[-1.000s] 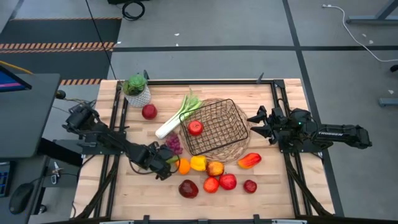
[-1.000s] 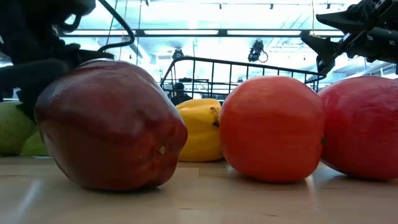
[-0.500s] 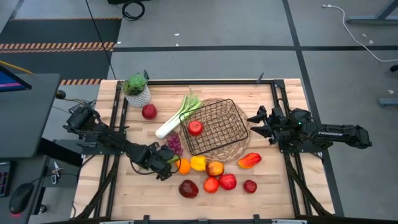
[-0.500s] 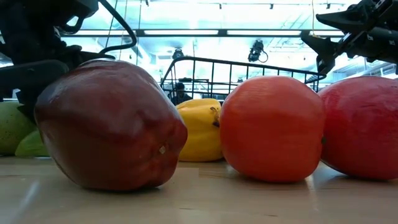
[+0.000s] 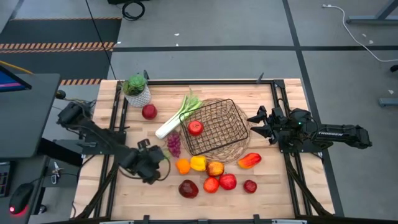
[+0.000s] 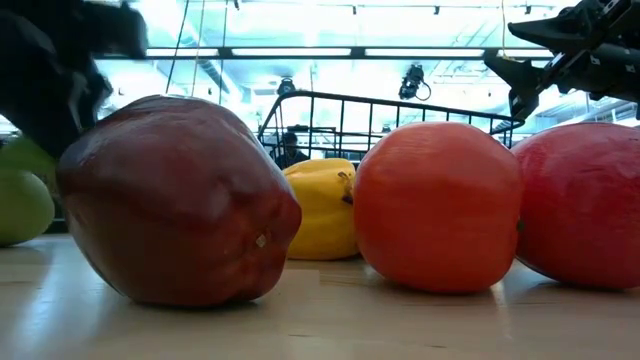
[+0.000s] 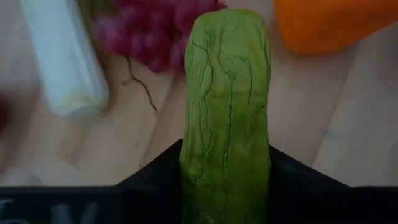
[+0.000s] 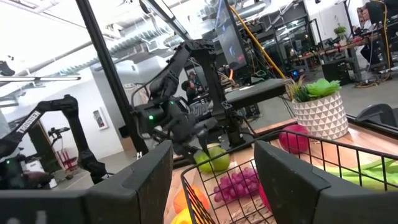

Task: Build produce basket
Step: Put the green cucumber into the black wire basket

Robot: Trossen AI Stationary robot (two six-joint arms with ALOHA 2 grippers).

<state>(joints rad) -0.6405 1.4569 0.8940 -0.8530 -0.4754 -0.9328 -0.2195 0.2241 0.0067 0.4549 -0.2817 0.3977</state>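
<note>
Left of centre in the high view, the left gripper sits over the lower-left table area, its fingers pinching a green pear. In the left wrist view the pear stands between the two dark fingers, filling the gap and reaching beyond their tips. The right wrist view shows the pear held clear of the table.

Just beyond the pear lie one bunch of purple grapes, one white-green leek running diagonally toward the basket, and one orange.

At centre stands the basket, a dark wire-mesh frame on a round wicker base, holding one red apple.

Along the lower edge of the basket, from left to right, lie one yellow pepper, one red-yellow apple and one red-orange pepper. Below these are four red items: a dark red one, two brighter red ones and, and a small dark one.

In the upper left of the table stands a potted plant, with one more red apple just beside it.

At right, the right gripper hovers near the basket's right rim, fingers spread apart and holding nothing.
</note>
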